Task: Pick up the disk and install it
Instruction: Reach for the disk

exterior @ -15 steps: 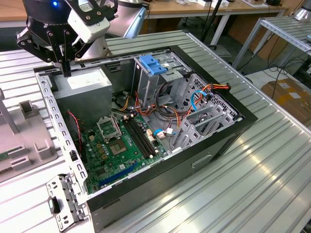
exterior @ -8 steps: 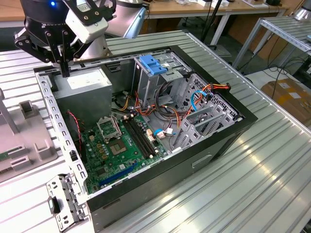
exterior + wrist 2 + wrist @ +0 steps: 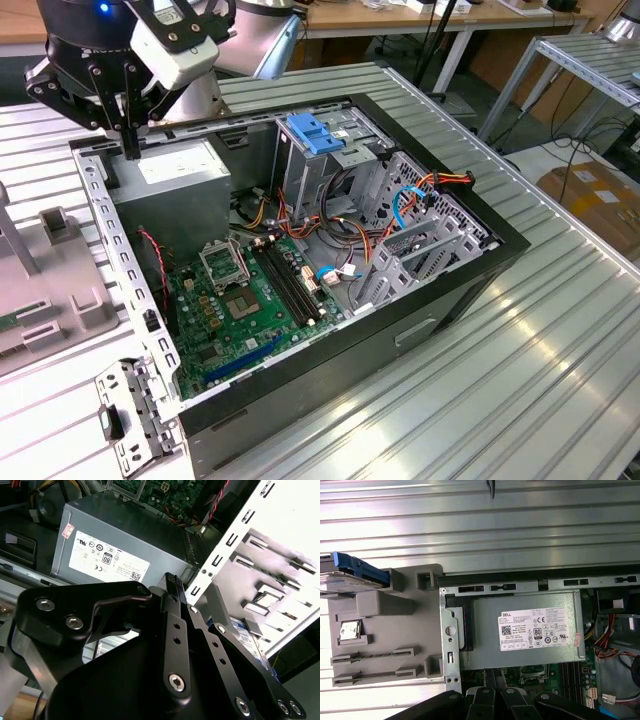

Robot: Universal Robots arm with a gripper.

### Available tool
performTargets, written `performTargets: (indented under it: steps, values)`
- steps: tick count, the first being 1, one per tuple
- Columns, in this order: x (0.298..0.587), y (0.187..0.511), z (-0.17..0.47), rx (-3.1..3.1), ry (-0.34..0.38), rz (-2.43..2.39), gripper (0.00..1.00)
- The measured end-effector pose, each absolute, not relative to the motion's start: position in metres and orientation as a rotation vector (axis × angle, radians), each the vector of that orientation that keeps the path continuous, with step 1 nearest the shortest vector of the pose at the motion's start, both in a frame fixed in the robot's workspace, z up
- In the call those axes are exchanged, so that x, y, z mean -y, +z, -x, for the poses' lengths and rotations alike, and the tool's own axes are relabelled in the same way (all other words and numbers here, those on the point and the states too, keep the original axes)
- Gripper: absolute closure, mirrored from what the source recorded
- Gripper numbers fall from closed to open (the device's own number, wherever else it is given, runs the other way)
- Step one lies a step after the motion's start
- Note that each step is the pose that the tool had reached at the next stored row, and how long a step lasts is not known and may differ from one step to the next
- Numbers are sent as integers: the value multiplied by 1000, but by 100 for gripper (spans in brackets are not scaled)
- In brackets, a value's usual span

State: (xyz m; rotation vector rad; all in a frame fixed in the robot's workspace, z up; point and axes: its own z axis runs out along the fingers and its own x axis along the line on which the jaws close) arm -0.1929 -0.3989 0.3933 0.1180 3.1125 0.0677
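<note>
The disk (image 3: 347, 575) lies in the first wrist view on a grey fixture (image 3: 395, 630) beside the open computer case. A blue side rail runs along it and part of it is cut off by the frame's edge. My gripper (image 3: 130, 148) hangs over the case's corner by the grey power-supply box (image 3: 170, 185), well apart from the disk. Its fingers stand together, shut on nothing. The fingertips (image 3: 492, 675) show above the power supply's edge. In the second wrist view the black finger (image 3: 172, 587) and linkages cover the foreground.
The open case (image 3: 480, 270) holds a green motherboard (image 3: 240, 300), loose cables and a metal cage with a blue plastic top (image 3: 315, 135). The grey fixture (image 3: 45, 300) lies at the exterior view's left on a ribbed metal table (image 3: 520, 400). A small bracket (image 3: 130, 420) lies by the case's near corner.
</note>
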Motion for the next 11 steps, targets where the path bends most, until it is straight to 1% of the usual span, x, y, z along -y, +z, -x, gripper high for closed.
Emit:
performTargets:
  steps: [11]
  values:
    - [399,393,199,-3112,68,-118,89]
